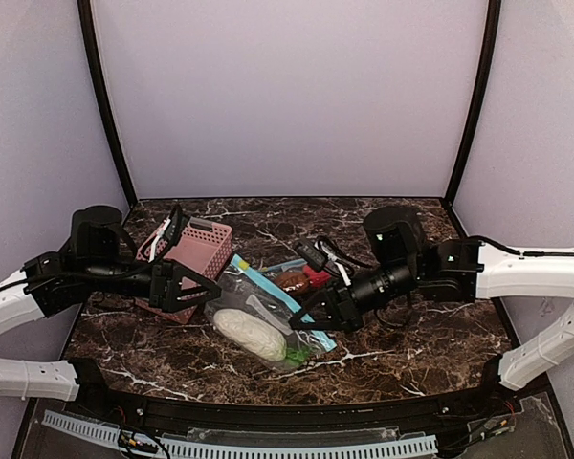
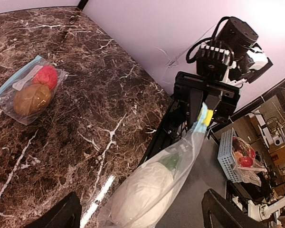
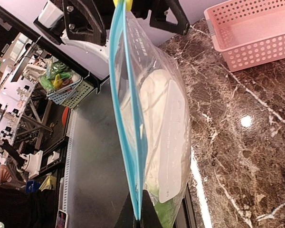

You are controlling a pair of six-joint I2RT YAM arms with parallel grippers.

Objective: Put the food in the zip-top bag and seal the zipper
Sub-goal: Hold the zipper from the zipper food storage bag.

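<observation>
a: food (image 2: 142, 194) first. what can't you make out?
b: left gripper (image 2: 142, 213): its fingers are cut off at the bottom of its own view, spread wide apart and clamping nothing. the bun (image 2: 32, 99) and red ball (image 2: 46, 76) lie under clear plastic with a blue edge. i can't tell if that is the same zip-top bag (image 3: 166, 118) or another.
a: the rest?
b: whitish oblong piece (image 1: 249, 333) and green sprig (image 1: 295, 356) sit inside the clear bag in the middle of the table. the right gripper (image 3: 138, 219) is pinched tight on its blue zipper (image 3: 126, 118). whether it's sealed is unclear.
a: surroundings?
b: dark brown marble table (image 2: 85, 47) with white veins, pink basket (image 1: 196, 251) at back left, pale lilac walls (image 1: 287, 96).
</observation>
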